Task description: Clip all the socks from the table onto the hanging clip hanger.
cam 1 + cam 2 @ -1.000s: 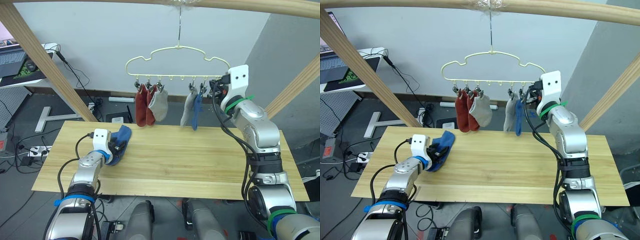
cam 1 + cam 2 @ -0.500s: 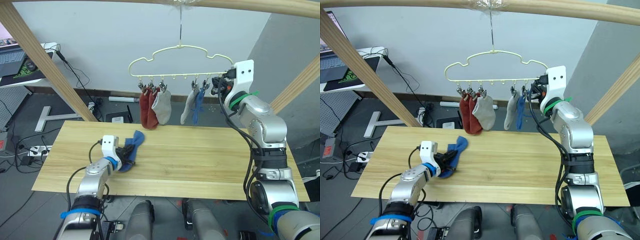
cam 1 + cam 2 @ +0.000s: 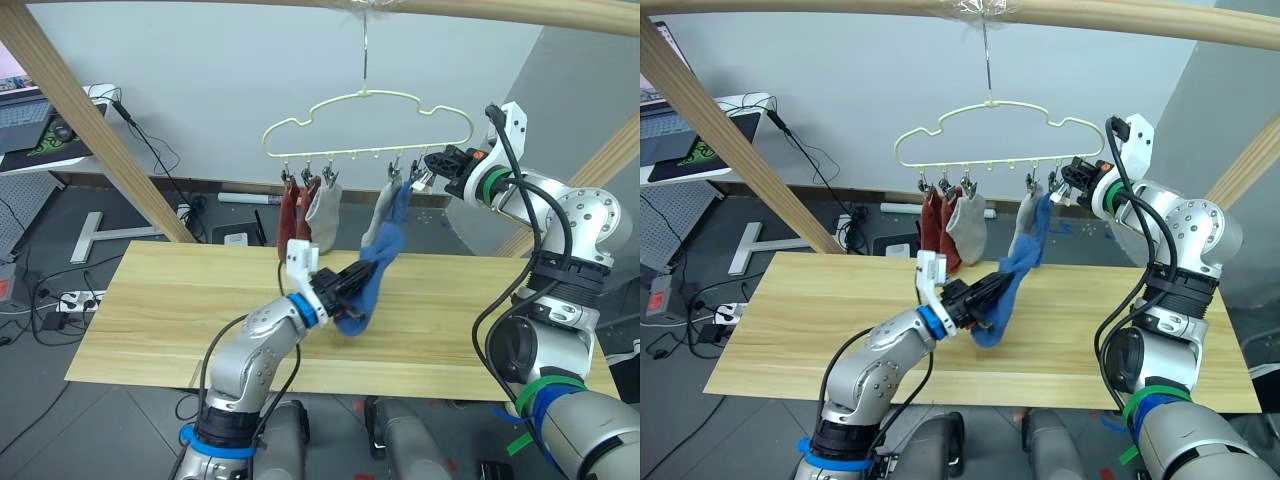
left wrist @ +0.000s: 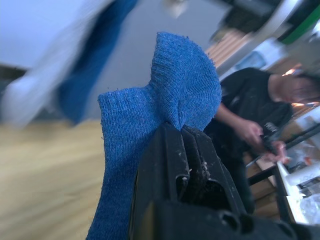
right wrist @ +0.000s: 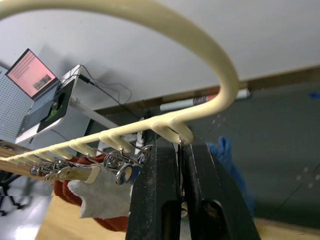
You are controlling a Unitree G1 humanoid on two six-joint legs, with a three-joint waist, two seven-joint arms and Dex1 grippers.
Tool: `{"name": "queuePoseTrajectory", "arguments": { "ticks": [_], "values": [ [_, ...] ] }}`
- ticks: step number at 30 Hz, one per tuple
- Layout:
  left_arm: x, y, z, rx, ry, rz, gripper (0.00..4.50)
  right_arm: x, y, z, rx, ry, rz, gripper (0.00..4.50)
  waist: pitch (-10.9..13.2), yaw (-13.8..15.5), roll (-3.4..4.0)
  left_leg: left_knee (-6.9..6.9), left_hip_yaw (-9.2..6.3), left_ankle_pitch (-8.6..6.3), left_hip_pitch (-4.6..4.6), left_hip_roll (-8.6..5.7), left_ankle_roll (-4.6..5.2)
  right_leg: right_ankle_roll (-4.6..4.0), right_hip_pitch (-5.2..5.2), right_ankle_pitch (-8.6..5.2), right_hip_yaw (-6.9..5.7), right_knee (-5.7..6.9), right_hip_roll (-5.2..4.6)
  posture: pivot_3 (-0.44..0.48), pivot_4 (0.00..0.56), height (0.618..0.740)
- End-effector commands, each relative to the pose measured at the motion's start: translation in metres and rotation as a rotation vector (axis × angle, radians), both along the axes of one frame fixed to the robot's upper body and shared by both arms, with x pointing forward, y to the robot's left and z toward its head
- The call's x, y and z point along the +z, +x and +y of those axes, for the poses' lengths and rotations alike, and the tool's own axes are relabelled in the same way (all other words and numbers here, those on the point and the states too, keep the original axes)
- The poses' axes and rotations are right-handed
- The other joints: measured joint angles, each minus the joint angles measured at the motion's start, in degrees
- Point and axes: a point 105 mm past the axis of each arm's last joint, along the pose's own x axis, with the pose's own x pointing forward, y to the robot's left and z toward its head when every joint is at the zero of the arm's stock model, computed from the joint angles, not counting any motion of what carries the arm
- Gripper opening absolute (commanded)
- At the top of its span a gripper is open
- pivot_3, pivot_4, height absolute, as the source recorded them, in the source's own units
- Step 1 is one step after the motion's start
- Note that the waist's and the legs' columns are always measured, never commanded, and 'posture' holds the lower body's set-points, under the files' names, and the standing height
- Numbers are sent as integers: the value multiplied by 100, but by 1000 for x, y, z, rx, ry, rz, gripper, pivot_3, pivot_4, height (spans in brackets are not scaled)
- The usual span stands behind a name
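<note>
Five socks (image 3: pixel 322 210) hang clipped on hanger (image 3: pixel 366 118); we carry sixth, blue sock (image 3: pixel 374 276), clenched in left gripper (image 3: pixel 345 288), raised above table (image 3: pixel 130 300) toward free clips. Our right gripper (image 3: pixel 440 165) pinches hanger's end, fingers closed on last clip there, probably to steady or open it. Clip itself partly hidden between fingers (image 5: pixel 155 200). Person blurred behind sock in left wrist view.
</note>
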Motion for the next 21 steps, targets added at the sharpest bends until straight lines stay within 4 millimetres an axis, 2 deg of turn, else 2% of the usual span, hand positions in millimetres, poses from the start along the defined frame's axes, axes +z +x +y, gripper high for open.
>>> {"name": "queuePoseTrajectory", "arguments": {
  "ticks": [1,13,21],
  "values": [
    [18,2,-10,-10,-48,-33,30,13,-8,4,22,21,-21,0,0,-19,0,-1,-2,0,-3,0,0,0,0,0,0,-4,4,-70,285,740],
    [16,8,-24,-61,-117,67,30,16,-17,13,52,55,4,0,0,-73,1,-2,-1,0,-6,1,0,0,0,0,-7,-13,6,-88,288,740],
    [21,19,-22,-39,-134,64,30,16,-20,14,67,60,13,0,1,-111,1,-4,-1,0,-6,-2,0,0,-1,0,-9,-12,12,-88,288,740]
  ]
}}
